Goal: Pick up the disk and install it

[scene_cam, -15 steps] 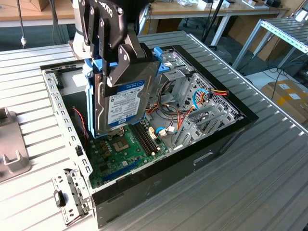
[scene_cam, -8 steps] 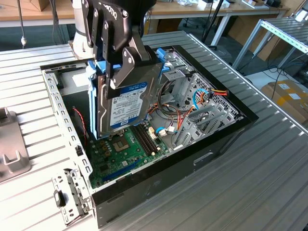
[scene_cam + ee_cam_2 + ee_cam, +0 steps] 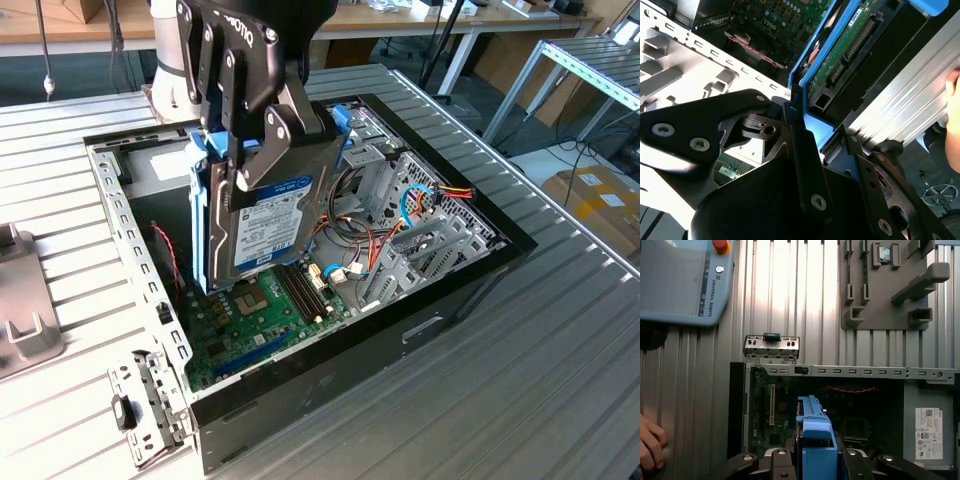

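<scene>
I've got the black gripper clenched on the silver blue-railed hard disk, tilted on edge, centre frame, over the open black computer case.

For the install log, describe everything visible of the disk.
The disk is a flat rectangular silver-metal drive with a white label banded in blue, framed by light blue plastic rails. The second wrist view shows its green circuit-board underside and connector. It is steeply tilted, nearly on end, with the label facing the exterior view, above the motherboard inside the open computer case. The gripper is shut on its upper part, one of the fingers lying across the label face. Nothing else visibly touches it.
</scene>
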`<state>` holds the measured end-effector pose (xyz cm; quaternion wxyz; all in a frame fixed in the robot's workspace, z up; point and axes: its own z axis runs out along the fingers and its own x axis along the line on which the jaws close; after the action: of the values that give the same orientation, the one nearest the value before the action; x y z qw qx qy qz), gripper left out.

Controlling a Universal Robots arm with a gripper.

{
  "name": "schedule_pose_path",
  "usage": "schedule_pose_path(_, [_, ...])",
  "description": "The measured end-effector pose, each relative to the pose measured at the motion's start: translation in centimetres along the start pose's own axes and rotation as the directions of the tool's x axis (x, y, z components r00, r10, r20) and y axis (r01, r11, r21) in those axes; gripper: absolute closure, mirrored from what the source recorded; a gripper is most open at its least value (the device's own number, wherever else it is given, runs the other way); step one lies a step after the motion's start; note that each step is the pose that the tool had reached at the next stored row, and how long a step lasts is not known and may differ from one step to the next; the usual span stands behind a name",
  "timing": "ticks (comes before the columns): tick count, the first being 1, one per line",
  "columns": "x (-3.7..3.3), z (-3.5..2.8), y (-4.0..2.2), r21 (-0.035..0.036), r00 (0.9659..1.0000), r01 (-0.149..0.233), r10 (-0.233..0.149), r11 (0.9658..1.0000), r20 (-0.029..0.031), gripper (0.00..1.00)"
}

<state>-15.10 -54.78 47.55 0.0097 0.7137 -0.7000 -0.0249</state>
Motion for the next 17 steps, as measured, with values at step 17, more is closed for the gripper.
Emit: schedule_pose_path(17, [2.37, 0.01, -0.55, 0.0, 1.0, 0.0, 0.0, 1.0, 0.0, 0.63])
